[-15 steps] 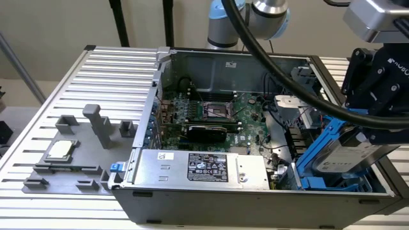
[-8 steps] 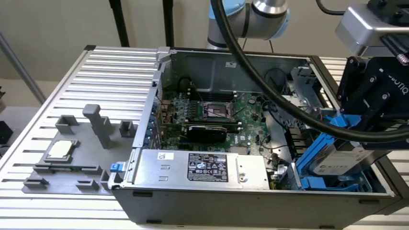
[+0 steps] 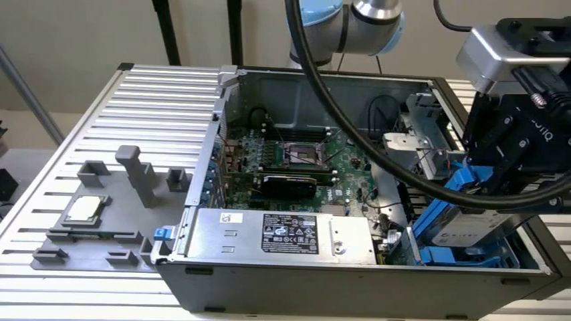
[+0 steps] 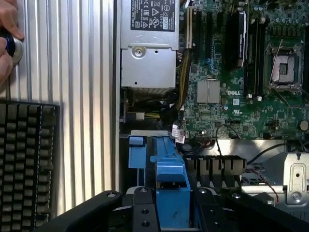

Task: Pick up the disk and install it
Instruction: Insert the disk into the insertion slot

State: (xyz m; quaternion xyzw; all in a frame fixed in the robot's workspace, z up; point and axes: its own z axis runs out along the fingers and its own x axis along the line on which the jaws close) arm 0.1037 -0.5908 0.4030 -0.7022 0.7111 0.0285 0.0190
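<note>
The disk (image 3: 471, 226) is a silver-grey drive with a white label and blue side rails. It hangs tilted over the drive bay at the open computer case's (image 3: 357, 277) near corner, on the exterior view's right. My gripper (image 3: 489, 204) is shut on it from above, with black cables trailing across the case. In the wrist view the disk's blue rail (image 4: 171, 191) stands between my black fingers (image 4: 144, 212), just above a blue bay bracket (image 4: 136, 151). The disk's lower end is hidden behind the case wall.
A large silver power supply with a black label (image 3: 285, 234) lies along the case's front, beside the motherboard (image 3: 295, 160). A grey fixture with a small square chip (image 3: 85, 208) sits on the slatted table. A keyboard (image 4: 26, 159) and a person's hand (image 4: 7, 29) are near the case.
</note>
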